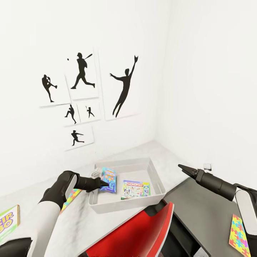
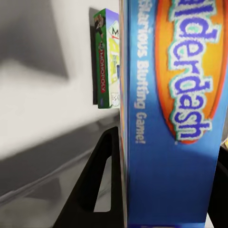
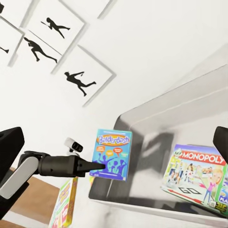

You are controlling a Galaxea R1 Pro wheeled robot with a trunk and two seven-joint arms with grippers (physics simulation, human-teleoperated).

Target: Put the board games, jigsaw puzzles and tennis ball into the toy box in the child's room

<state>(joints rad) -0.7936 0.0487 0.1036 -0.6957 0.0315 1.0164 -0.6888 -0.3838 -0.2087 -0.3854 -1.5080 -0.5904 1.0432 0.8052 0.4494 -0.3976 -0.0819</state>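
The table runs under both arms, its near part hidden by a red chair back. On it the toy box sits by the wall corner, with a Monopoly game lying flat inside. The left gripper is clamped on the blue Balderdash game, holding it upright over the box's left end; in the left wrist view a finger shows on each side of the game. The right gripper hangs to the right of the box, well apart from the toys; whether its tips are together I cannot tell. One puzzle shows partly behind the left arm, another lies on the dark side unit. The Skip-Bo game is cut off at the left edge.
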